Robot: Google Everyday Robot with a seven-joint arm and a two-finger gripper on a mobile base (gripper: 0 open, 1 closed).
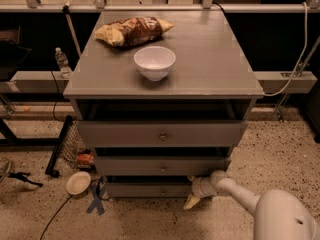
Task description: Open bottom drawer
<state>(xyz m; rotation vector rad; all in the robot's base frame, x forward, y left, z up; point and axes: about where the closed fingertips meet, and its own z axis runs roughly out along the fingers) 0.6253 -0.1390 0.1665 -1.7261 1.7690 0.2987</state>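
The bottom drawer [145, 189] is the lowest and shortest of three grey drawer fronts, with a small round knob [163, 190] at its centre. It stands out a little from the cabinet, like the middle drawer [161, 166] and the top drawer [160, 134] above it. My gripper [193, 198] is low near the floor, at the right end of the bottom drawer's front, right of the knob. The white arm [240, 194] reaches to it from the lower right.
A white bowl [154, 62] and a chip bag [132, 30] lie on the cabinet top [210, 59]. On the floor to the left are a small plate [78, 182], a blue tape cross [97, 199], cables and a black stand leg [59, 146]. A water bottle [62, 62] stands behind at the left.
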